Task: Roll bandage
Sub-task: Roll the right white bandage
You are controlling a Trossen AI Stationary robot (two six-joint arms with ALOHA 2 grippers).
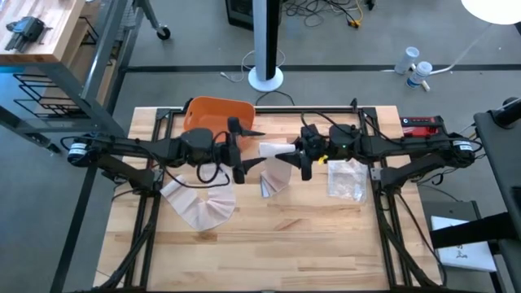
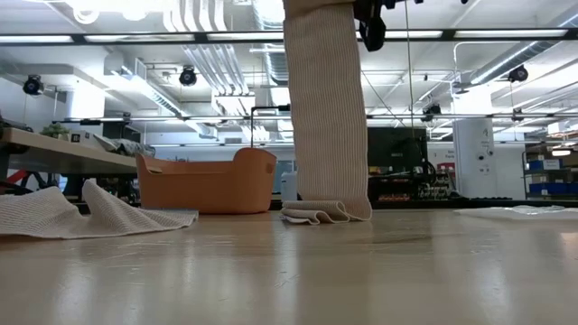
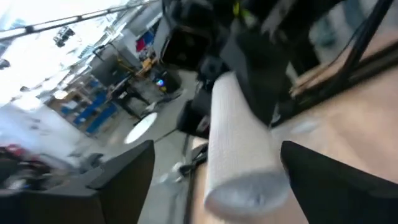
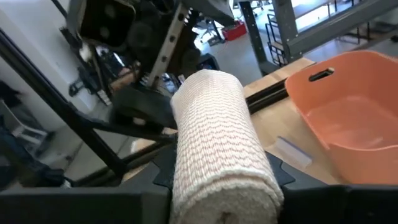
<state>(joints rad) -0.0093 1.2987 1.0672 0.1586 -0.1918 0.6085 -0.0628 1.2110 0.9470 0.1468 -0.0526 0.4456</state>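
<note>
My right pincer [image 1: 299, 153] is clamped on the rolled end of the bandage [image 1: 277, 151] up above the middle of the desk [image 1: 269, 244], with the loose tail hanging straight down and bunching on the wood. My left pincer [image 1: 244, 150] sits spread apart just beside the roll's free end, with the orange tub [image 1: 213, 114] behind it.
</note>
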